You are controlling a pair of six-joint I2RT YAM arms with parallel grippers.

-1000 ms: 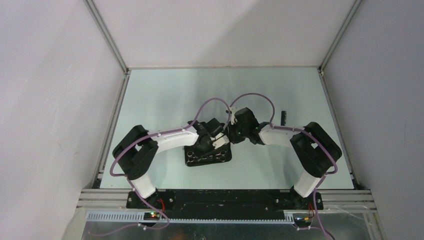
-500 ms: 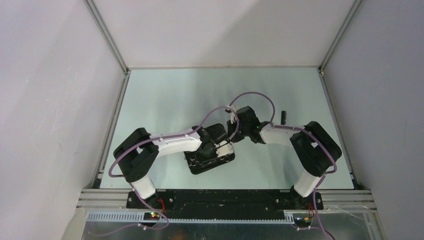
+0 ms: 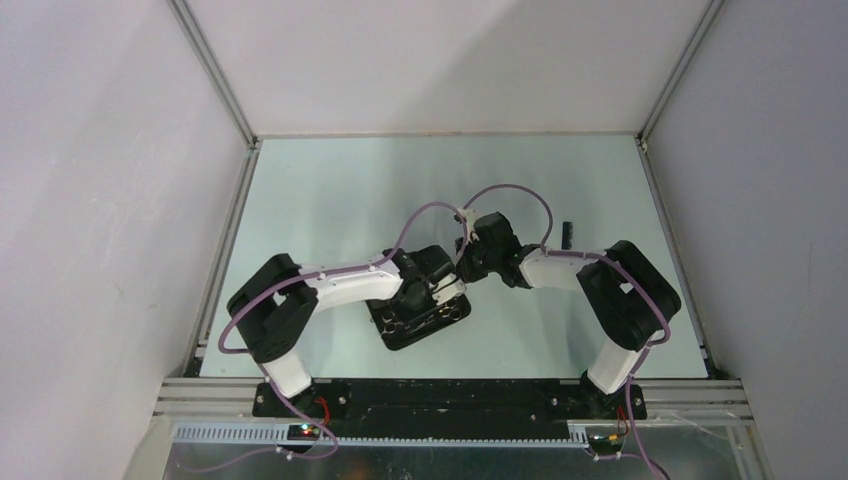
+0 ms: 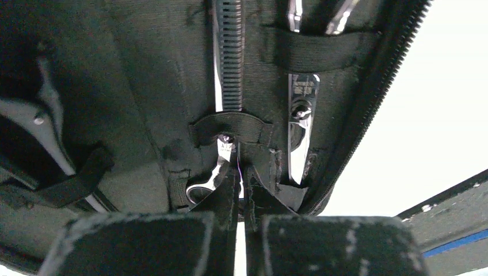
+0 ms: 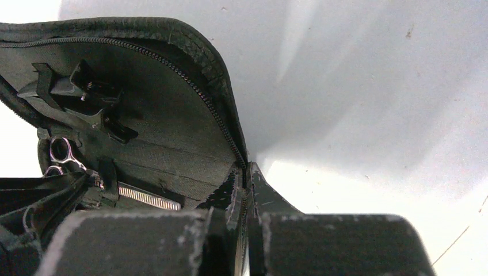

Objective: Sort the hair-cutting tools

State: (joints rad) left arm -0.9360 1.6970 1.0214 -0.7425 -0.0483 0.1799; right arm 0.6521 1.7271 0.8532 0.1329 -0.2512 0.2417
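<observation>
— Where have the tools got to?
— In the open black case (image 3: pixel 418 328), near the middle of the desk (image 3: pixel 330 190). The comb (image 4: pixel 230 52) and the scissors (image 4: pixel 302 123) sit under elastic straps (image 4: pixel 230 126), and the clips (image 5: pixel 95 95) are in the raised lid (image 5: pixel 172 103). One small black item (image 3: pixel 566 235) lies apart, far right.
— And the hands?
— The left hand (image 4: pixel 241 192) is pressed together beside a scissor ring. The right hand (image 5: pixel 246 181) is pressed together at the lid's zip edge.

Table (image 3: pixel 320 200): black case (image 3: pixel 420 325), small black item (image 3: pixel 566 235)
</observation>
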